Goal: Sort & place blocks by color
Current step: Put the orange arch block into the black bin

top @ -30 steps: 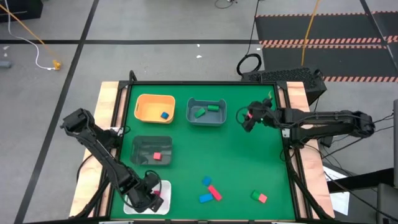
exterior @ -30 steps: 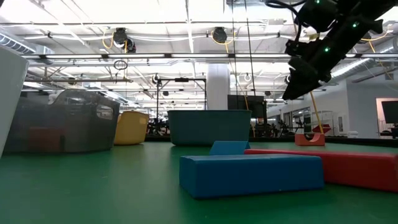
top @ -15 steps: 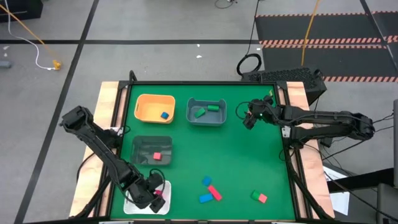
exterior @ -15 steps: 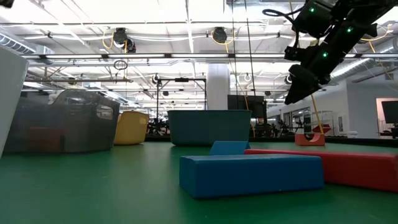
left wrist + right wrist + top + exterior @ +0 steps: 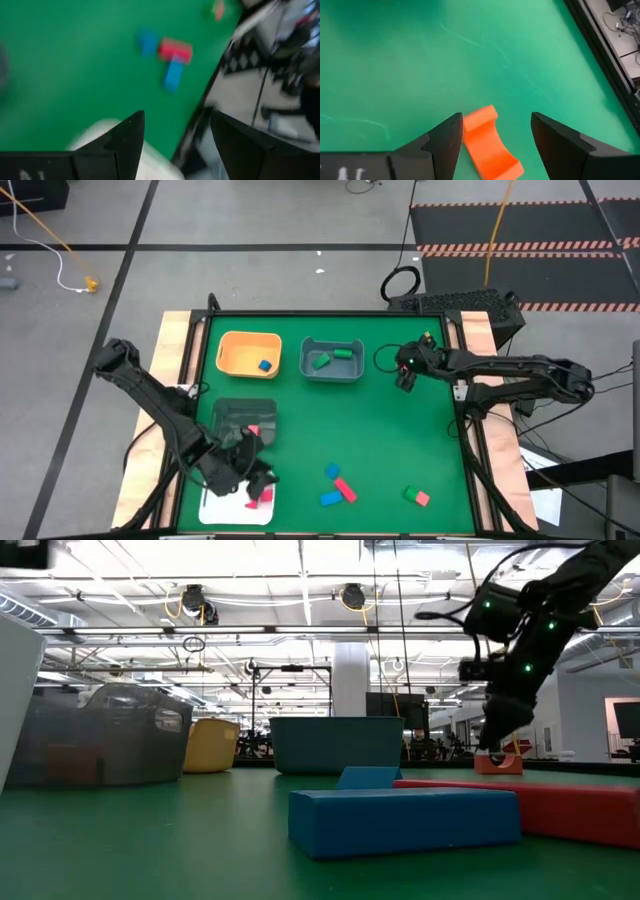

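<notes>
My left gripper (image 5: 250,470) (image 5: 177,115) is open and empty above the far end of the white tray (image 5: 215,506), where a pink block (image 5: 262,496) lies. My right gripper (image 5: 403,377) (image 5: 497,117) is open and points down near the table's far right. An orange arch-shaped block (image 5: 490,145) (image 5: 497,762) lies on the mat between its fingers. Loose on the mat near the front edge are a blue block (image 5: 332,471), a red bar (image 5: 345,489), a blue bar (image 5: 330,499), a green block (image 5: 410,494) and a pink one (image 5: 422,499). My right gripper stands over the orange arch block's end (image 5: 480,117) from above, one finger on each side. The block rests on the mat close to one finger (image 5: 451,131). I cannot tell whether that finger touches it.
An orange bin (image 5: 249,352) holds a blue block (image 5: 264,365). A grey-blue bin (image 5: 332,360) holds two green blocks. A clear dark bin (image 5: 244,423) holds a pink block (image 5: 253,431). Bare green mat lies in the middle, and wooden rails edge the table's sides.
My left gripper has risen from the white tray and moved toward the far edge, leaving the pink block lying on the tray. My right gripper has come down toward the mat and tipped to point downward over the orange arch block.
</notes>
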